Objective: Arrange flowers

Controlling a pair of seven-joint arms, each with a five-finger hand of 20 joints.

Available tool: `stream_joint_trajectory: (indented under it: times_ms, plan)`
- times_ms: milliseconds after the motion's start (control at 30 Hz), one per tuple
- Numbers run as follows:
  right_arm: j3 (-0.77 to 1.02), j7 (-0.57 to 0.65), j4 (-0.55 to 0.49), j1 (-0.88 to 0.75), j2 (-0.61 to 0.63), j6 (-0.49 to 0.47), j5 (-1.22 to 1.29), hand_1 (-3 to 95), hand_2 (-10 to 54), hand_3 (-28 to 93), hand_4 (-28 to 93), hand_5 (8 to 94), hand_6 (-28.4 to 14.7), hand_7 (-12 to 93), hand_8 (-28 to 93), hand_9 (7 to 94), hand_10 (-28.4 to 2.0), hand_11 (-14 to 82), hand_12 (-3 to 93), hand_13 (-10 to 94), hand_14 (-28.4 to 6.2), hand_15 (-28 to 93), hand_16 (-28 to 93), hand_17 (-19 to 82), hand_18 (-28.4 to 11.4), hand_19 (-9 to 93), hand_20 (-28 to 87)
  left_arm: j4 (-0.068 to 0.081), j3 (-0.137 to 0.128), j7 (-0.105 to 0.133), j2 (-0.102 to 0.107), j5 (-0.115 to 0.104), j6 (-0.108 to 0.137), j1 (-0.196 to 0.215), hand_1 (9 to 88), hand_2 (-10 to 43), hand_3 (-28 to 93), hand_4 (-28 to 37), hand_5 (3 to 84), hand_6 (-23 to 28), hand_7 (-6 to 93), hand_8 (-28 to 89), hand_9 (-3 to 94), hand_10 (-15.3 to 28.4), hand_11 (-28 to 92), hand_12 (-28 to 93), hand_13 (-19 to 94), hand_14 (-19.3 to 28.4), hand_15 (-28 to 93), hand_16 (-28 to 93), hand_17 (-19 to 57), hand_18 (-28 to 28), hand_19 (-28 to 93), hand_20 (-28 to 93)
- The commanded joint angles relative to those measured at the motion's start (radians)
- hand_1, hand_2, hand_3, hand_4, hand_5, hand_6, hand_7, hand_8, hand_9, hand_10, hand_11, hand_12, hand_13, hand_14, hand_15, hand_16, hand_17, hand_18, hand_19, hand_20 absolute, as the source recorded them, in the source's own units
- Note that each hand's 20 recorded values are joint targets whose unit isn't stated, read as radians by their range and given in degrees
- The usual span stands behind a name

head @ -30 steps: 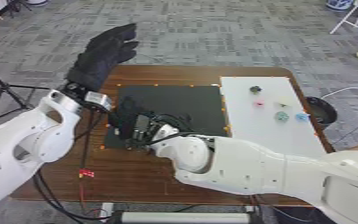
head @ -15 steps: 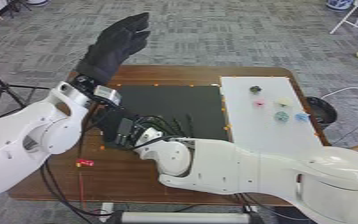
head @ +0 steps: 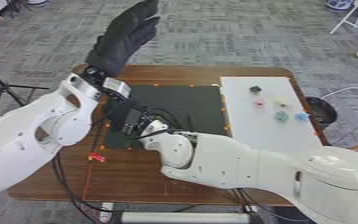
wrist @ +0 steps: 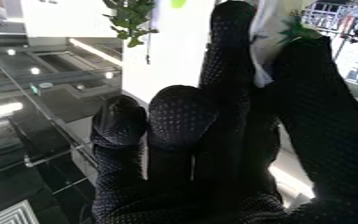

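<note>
My left hand (head: 124, 40) is raised beyond the table's far left edge in the head view, fingers straight and holding nothing. My right hand (head: 126, 111) is over the left part of the black mat (head: 186, 97). In the right wrist view, the thumb and a long finger of my right hand (wrist: 224, 115) stand apart, holding nothing, in front of a pale piece (wrist: 262, 47) with a spiky green leaf (wrist: 297, 31), seemingly a flower; the other fingers are bent. On the white board (head: 273, 137) lie a dark flower (head: 255, 89), pink (head: 259, 102), cream (head: 282, 105), teal (head: 282, 117) and light blue (head: 302, 117) ones.
A black bin (head: 324, 111) stands by the table's right edge. Dark cables (head: 162, 131) run along my right wrist. A tripod (head: 7, 87) stands left of the table, and a small red and yellow piece (head: 96, 157) is near the front left.
My left hand has moved farther up and away from the table. My right hand has shifted slightly left over the mat, its forearm turning with it. The flowers on the board have not moved.
</note>
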Motion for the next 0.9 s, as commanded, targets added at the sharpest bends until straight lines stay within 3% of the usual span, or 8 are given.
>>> stream_joint_trajectory:
  times_ms: [33, 300, 433, 833, 900]
  plan:
    - [0.002, 0.013, -0.049, 0.011, -0.008, -0.012, 0.0, 41.5, -9.5, 73, -28, 69.8, 9.4, 47, -11, 87.3, 0.4, 7.9, 33.2, 72, 0.8, 69, 40, 40, -14.5, 89, 55, -0.01, -0.012, 0.008, -0.006, 0.006, -0.012, 0.005, 32.4, 5.9, 31, -0.8, 22.3, -0.9, 9.2, -1, 19.2, 4.9, -1, 32, 16, 6.1, 2, 11, 3.6, 9.4, 1, 15]
    - [0.003, 0.009, -0.054, 0.009, -0.009, -0.025, 0.012, 46.5, -9.5, 65, -28, 68.5, 9.3, 47, -11, 86.3, 0.1, 8.1, 31.9, 72, 1.1, 68, 40, 39, -14.4, 89, 56, -0.012, -0.025, 0.009, -0.01, 0.009, -0.014, 0.02, 32.4, 6.5, 28, 0.6, 22.0, -1.4, 9.0, -1, 19.5, 4.2, -3, 33, 16, 5.2, 2, 11, 3.8, 8.8, 1, 15]
    - [0.006, 0.013, -0.059, 0.005, -0.006, -0.034, 0.006, 48.0, -9.5, 62, -28, 65.0, 8.7, 48, -14, 81.8, -0.1, 11.5, 25.8, 72, 1.0, 68, 39, 39, -14.1, 89, 55, -0.016, -0.037, 0.009, -0.009, 0.012, -0.016, 0.032, 32.2, 6.3, 29, 0.8, 22.1, -1.4, 8.6, -1, 19.6, 4.3, -4, 33, 16, 5.3, 2, 11, 3.8, 8.8, 1, 15]
    - [0.01, 0.022, -0.075, 0.0, 0.0, -0.068, 0.016, 47.6, -9.5, 62, -28, 60.9, 8.2, 46, -14, 74.8, -0.7, 19.4, 17.7, 70, 0.3, 69, 38, 39, -13.8, 89, 55, -0.019, -0.029, 0.022, -0.01, 0.002, -0.009, 0.032, 31.9, 5.6, 31, -0.7, 22.4, -1.2, 8.2, -1, 19.9, 4.5, -4, 34, 16, 5.4, 2, 11, 4.0, 9.1, 1, 15]
    - [0.011, 0.024, -0.075, -0.002, 0.0, -0.075, 0.011, 55.2, -9.5, 49, -28, 59.9, 7.9, 47, -15, 74.4, -0.9, 18.3, 18.6, 70, 0.2, 69, 37, 39, -13.7, 89, 54, -0.015, -0.025, 0.023, -0.016, 0.005, -0.013, 0.025, 31.8, 5.5, 31, -0.8, 22.4, -1.2, 8.2, -1, 19.9, 4.5, -4, 34, 16, 5.4, 2, 11, 4.1, 9.1, 1, 15]
